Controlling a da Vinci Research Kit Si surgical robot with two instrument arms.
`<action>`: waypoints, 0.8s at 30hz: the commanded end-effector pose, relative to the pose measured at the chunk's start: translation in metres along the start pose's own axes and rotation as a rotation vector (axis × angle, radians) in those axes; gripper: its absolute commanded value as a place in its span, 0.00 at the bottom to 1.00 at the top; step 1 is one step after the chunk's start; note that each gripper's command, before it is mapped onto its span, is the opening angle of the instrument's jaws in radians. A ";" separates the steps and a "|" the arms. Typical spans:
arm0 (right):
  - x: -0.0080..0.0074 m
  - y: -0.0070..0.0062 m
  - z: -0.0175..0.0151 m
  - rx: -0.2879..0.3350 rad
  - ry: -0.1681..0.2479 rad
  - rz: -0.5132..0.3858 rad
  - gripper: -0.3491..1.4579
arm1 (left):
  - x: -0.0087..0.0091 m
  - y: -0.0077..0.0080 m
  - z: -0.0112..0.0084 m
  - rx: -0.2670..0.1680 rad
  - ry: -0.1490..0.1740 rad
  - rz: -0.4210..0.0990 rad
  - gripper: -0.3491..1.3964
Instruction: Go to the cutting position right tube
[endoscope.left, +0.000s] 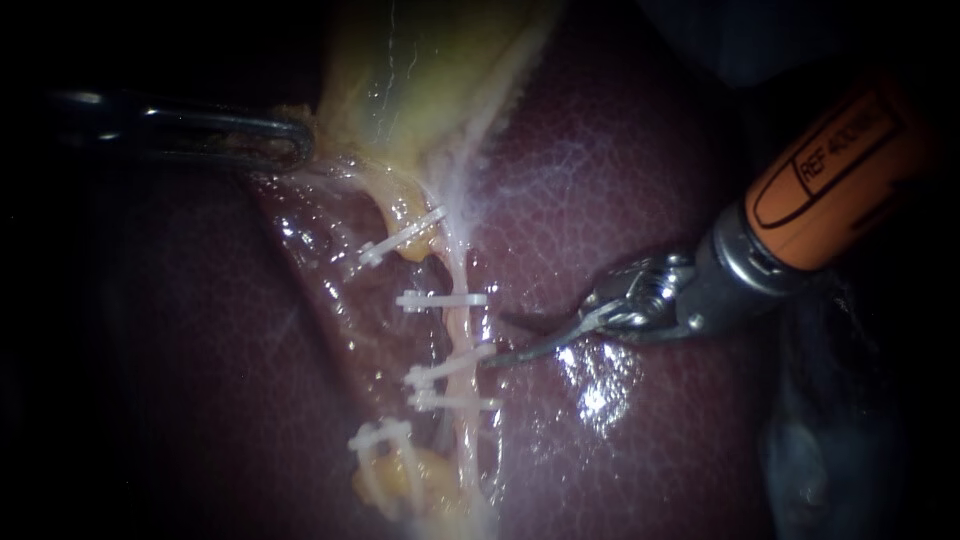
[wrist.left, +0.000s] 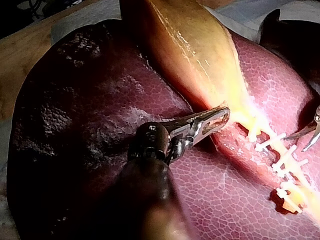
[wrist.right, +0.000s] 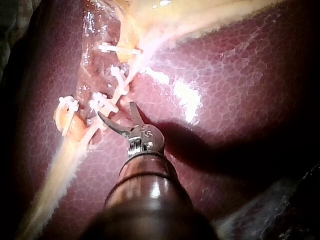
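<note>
The right tube (endoscope.left: 457, 332) runs pale down the liver (endoscope.left: 610, 170) from the yellow gallbladder (endoscope.left: 420, 70). It carries a white clip (endoscope.left: 440, 300) above and two clips (endoscope.left: 447, 368) close together below. My right instrument (endoscope.left: 497, 340) comes in on an orange shaft, its two thin blades open. Their tips lie just right of this tube, level with the bare stretch between the clips, not around it. In the right wrist view the open blades (wrist.right: 116, 110) point at the clipped tube (wrist.right: 125, 86). My left instrument (endoscope.left: 295, 140) is shut on the gallbladder's lower edge (wrist.left: 222, 116).
A second, left tube is already cut, with a clip (endoscope.left: 400, 238) on its upper stump near the gallbladder and two on its lower stump, with yellow fat (endoscope.left: 425, 475) beside it. Wet, glistening liver surface (endoscope.left: 595, 385) lies under the right instrument. In the left wrist view the right instrument's tip (wrist.left: 312, 132) shows beyond the clips.
</note>
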 end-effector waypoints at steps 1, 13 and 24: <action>0.0001 0.0001 0.0002 0.012 0.003 0.004 0.86 | 0.0000 0.0000 0.0000 0.000 0.000 0.000 0.00; 0.0013 0.0014 0.0020 0.135 0.066 0.007 0.90 | 0.0000 0.0000 0.0000 0.002 0.001 0.000 0.00; 0.0023 0.0029 0.0041 0.266 0.130 -0.034 0.93 | 0.0001 0.0000 0.0001 0.001 0.000 0.000 0.00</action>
